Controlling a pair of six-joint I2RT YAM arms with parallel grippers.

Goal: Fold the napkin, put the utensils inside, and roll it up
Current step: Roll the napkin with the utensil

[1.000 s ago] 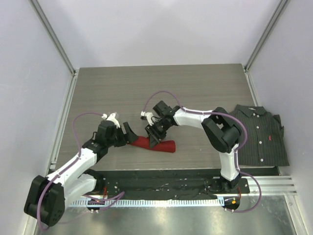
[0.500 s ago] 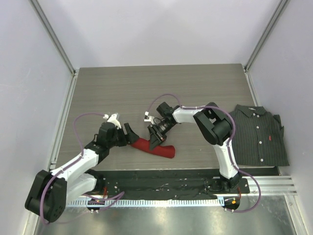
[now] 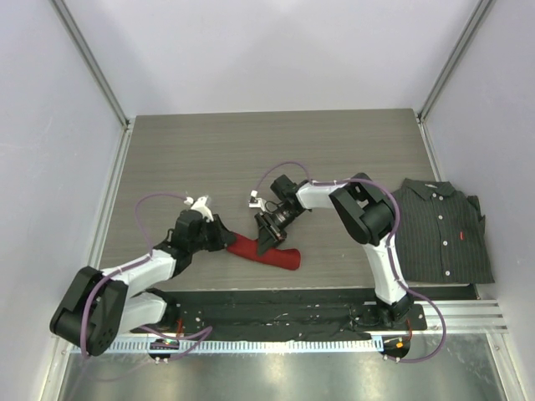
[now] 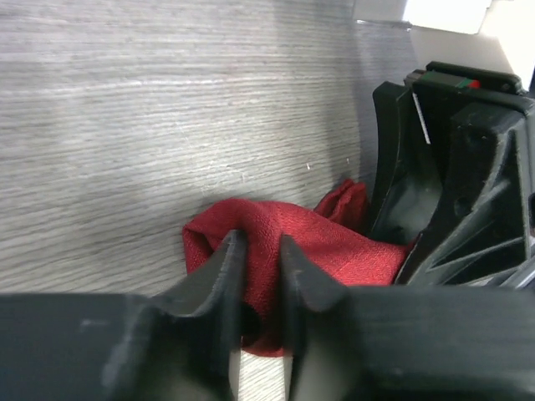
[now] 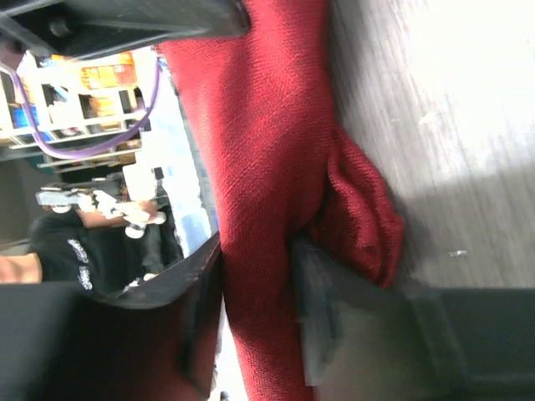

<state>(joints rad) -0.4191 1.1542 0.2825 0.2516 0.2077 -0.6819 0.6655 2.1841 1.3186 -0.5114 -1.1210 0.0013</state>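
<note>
The napkin (image 3: 280,256) lies as a deep-red roll near the table's front edge, slanting down to the right. My left gripper (image 3: 226,239) is at its left end, and in the left wrist view its jaws (image 4: 257,241) pinch a fold of the napkin (image 4: 330,246). My right gripper (image 3: 267,237) grips the roll further right. In the right wrist view the napkin (image 5: 267,142) passes between the right gripper (image 5: 255,251) jaws, which press on it. The utensils are hidden.
A dark pinstriped shirt (image 3: 443,230) lies folded at the table's right edge. The grey wood-grain table (image 3: 251,150) stretches behind the arms. A black rail (image 3: 276,305) runs along the near edge, just in front of the napkin.
My left gripper has slid right onto the napkin's left end and its jaws have closed from wide apart. The right arm's elbow swung left, and the roll tilted slightly.
</note>
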